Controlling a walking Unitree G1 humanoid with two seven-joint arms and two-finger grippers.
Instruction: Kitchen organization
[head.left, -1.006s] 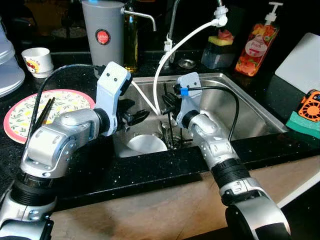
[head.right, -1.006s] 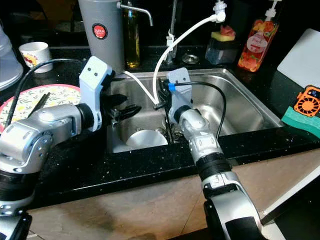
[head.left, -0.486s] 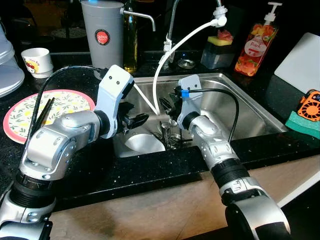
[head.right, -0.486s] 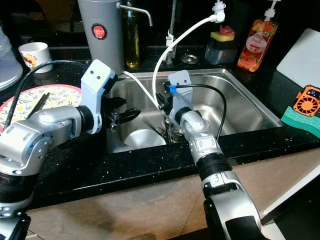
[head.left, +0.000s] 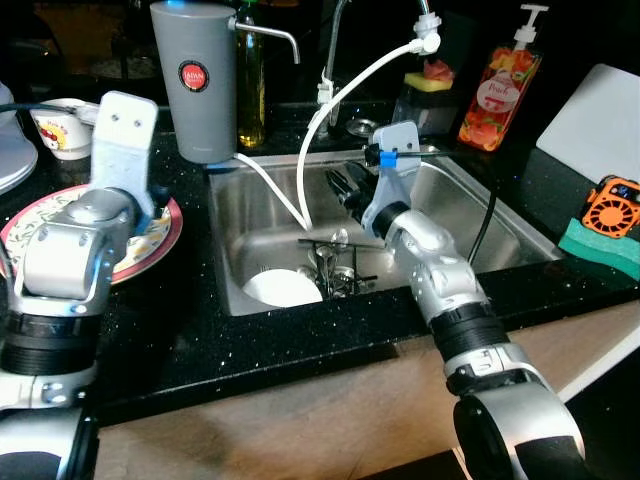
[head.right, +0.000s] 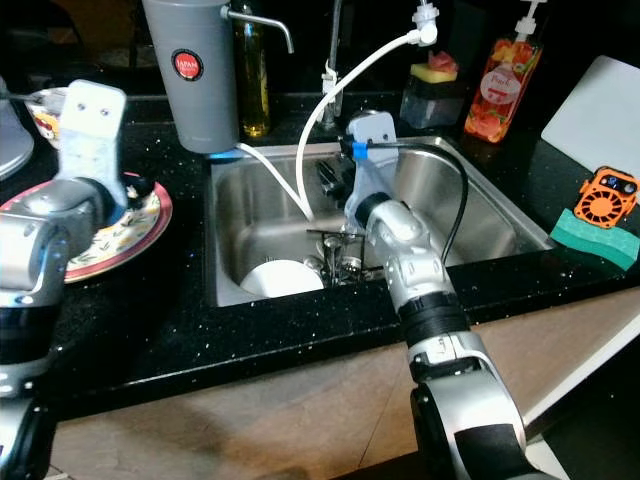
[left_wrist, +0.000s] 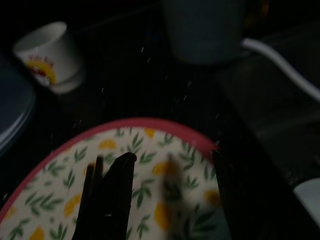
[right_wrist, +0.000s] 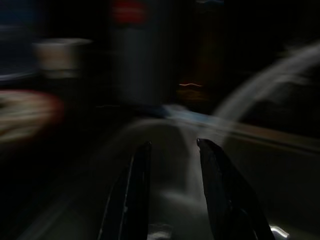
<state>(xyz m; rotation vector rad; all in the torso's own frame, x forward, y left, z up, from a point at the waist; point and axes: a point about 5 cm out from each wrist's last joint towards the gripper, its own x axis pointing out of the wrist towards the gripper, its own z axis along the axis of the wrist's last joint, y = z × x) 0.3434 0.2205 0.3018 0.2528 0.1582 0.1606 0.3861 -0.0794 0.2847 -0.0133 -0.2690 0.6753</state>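
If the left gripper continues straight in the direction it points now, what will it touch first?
Most likely the floral plate: the left gripper hangs just above it, open, pointing nearly level toward its far rim. Further along that line stands the white cup, but depth is hard to judge.

Right wrist view is all motion blur, so the sink (right_wrist: 165, 150) past the right gripper (right_wrist: 172, 150) is just smear. The plate (head.left: 160, 225) beside the sink is half hidden behind the left arm.

White hose (head.left: 330, 130) crosses the sink (head.left: 480, 215) (dishes (head.left: 335, 270) below); right half bare.
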